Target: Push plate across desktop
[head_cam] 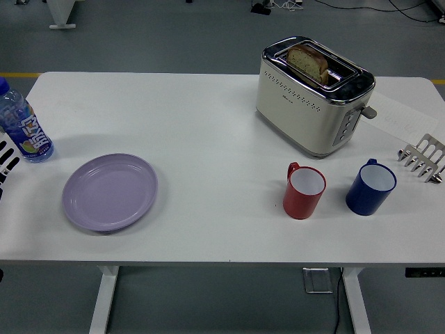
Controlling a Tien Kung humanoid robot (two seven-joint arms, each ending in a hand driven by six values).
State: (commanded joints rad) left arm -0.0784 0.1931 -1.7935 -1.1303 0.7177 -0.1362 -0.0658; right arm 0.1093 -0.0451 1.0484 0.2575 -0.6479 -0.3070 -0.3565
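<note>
A lilac plate lies flat on the white table, at the left and close to the near edge. Only the fingertips of my left hand show at the picture's left edge, just below a water bottle. They are stretched out and hold nothing, and a gap of bare table separates them from the plate's left rim. My right arm is out of view.
A blue-capped water bottle stands at the far left. A cream toaster holding a bread slice is at the back right. In front of it are a red mug, a blue mug and a metal toast rack.
</note>
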